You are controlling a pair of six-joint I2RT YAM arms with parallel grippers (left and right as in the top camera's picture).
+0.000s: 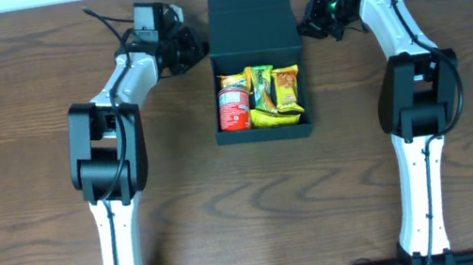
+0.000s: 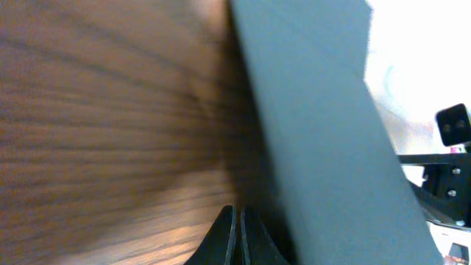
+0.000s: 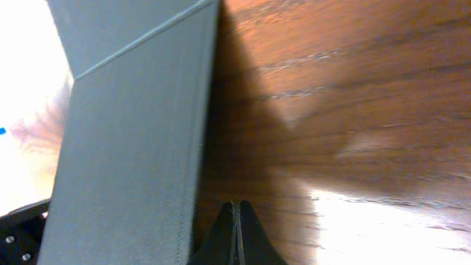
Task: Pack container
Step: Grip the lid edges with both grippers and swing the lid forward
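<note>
place: robot lab | signs: left arm (image 1: 108, 162), right arm (image 1: 418, 104), wood-grain table (image 1: 35, 240)

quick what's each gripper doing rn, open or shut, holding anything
left gripper: shut, holding nothing, next to the container.
right gripper: shut, holding nothing, next to the container.

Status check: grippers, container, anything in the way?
Left gripper shut, empty, beside the lid. Right gripper shut, empty, opposite side. Container open, red can and snack packets inside. No obstruction seen.
</note>
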